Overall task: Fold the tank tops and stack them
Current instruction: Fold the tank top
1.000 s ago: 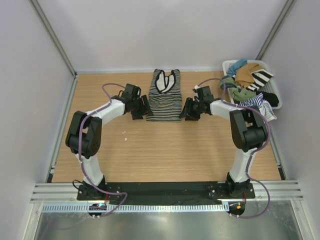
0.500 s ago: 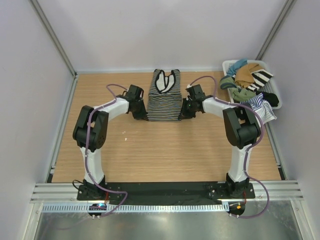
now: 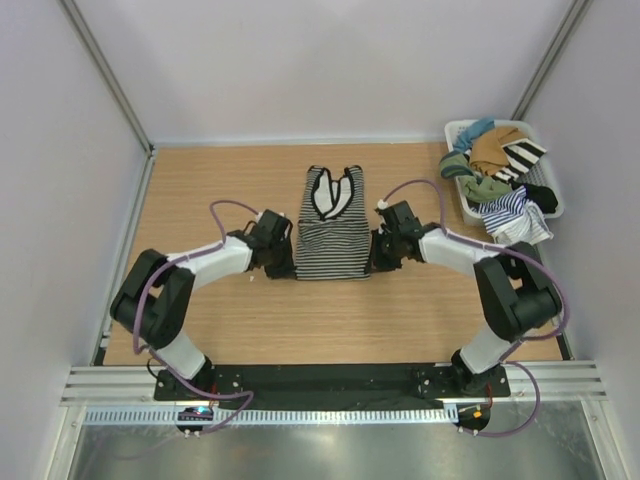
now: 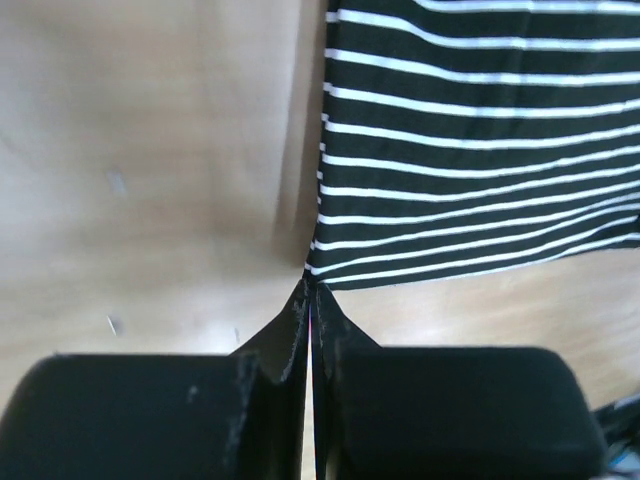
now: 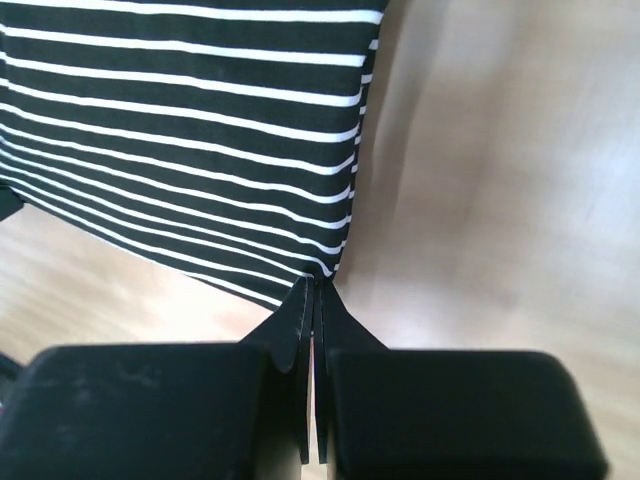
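B/w striped tank top (image 3: pixel 333 235) has been dragged toward near edge of table (image 3: pixel 200 190); neckline, earlier at far edge, is now set well back from it. Left end effector (image 3: pixel 285 262) & right end effector (image 3: pixel 378 258), earlier just beside the hem, are now pinched on its corners and drawn back w/ it.
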You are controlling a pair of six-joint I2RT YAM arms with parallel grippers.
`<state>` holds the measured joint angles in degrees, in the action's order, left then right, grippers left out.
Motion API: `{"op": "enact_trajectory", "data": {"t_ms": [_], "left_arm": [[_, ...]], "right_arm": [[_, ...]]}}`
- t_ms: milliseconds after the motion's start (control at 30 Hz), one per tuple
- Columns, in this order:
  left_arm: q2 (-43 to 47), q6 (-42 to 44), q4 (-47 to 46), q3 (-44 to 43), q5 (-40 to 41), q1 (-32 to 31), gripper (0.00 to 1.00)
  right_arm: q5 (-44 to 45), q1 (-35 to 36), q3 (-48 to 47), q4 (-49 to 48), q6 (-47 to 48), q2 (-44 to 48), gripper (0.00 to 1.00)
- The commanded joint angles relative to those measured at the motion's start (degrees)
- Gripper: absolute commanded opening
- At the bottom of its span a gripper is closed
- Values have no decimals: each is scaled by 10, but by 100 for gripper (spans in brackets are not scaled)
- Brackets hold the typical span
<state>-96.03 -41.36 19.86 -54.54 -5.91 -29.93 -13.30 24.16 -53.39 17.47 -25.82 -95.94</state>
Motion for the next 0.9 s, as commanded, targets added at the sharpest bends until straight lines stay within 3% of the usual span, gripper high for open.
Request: {"op": "enact_trajectory", "data": {"t_ms": [0,133,267,300,367,467,633,867], "left_arm": [[62,-27,-24,66,47,-38,0],[122,-72,-41,133,54,-95,0],[174,-100,-38,181,80,-128,0],[182,-102,-35,188,82,-129,0],[199,-101,-24,196,87,-129,0],[207,-99,-15,197,85,-129,0],[213,-98,-12,197,90,-129,0],[216,-96,-10,205,96,-129,0]], "right_arm": [[26,26,68,3,-18,82,3],[53,50,128,15,-59,166,12],[59,53,163,27,-84,263,50],[57,55,165,31,-85,279,50],[52,55,161,26,-77,301,50],[-9,55,155,-39,-70,315,40],[-130,63,135,-160,-109,228,23],[-145,105,132,-401,-186,109,2]]}}
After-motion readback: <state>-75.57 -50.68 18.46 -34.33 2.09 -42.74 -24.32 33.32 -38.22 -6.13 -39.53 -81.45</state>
